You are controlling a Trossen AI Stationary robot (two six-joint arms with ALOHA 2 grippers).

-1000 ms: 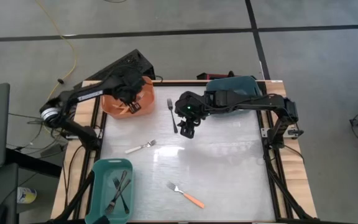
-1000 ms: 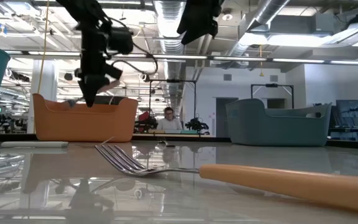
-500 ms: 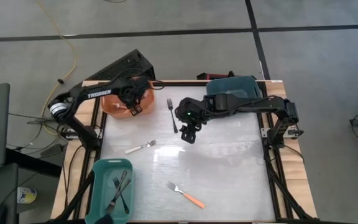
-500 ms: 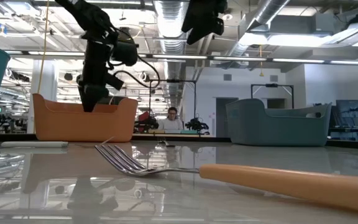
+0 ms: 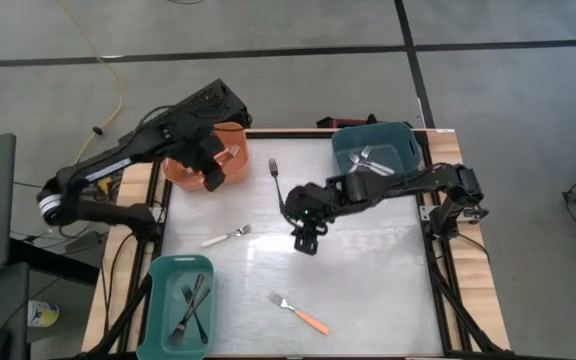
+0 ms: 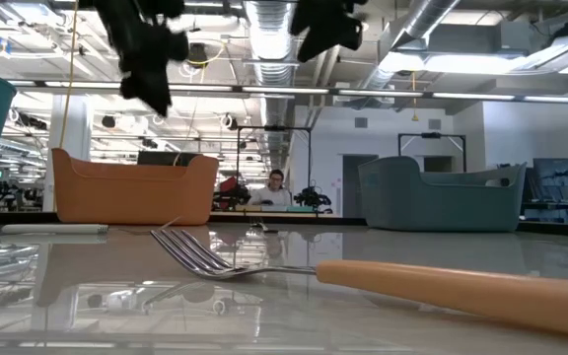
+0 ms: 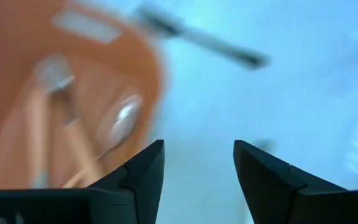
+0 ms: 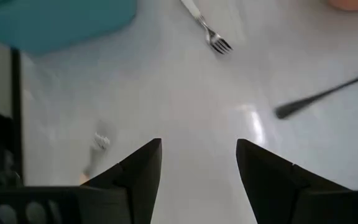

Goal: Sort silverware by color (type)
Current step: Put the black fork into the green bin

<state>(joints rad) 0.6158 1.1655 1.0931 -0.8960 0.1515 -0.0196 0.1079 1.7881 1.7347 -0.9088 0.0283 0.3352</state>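
My left gripper (image 5: 214, 174) (image 7: 199, 168) hangs open above the orange bin (image 5: 193, 168), which holds orange-handled forks (image 7: 67, 124). My right gripper (image 5: 306, 238) (image 8: 199, 167) hovers open over the table's middle, touching nothing. On the table lie a black fork (image 5: 277, 181) (image 8: 325, 94), a white-handled fork (image 5: 226, 237) (image 8: 205, 26) and an orange-handled fork (image 5: 300, 313) (image 6: 383, 274). Dark forks lie in the light teal bin (image 5: 163, 275) at the near left. Silver forks (image 5: 365, 160) lie in the dark teal bin (image 5: 400, 135) at the far right.
The three bins stand at the table's far left, far right and near left corners. The table's near right part holds nothing. In the low view a person (image 6: 276, 189) sits in the room far behind the table.
My left gripper has opened and risen out of the orange bin, tipping less steeply. My right gripper has moved toward the table's near edge, away from the black fork, still open. The forks on the table have not moved.
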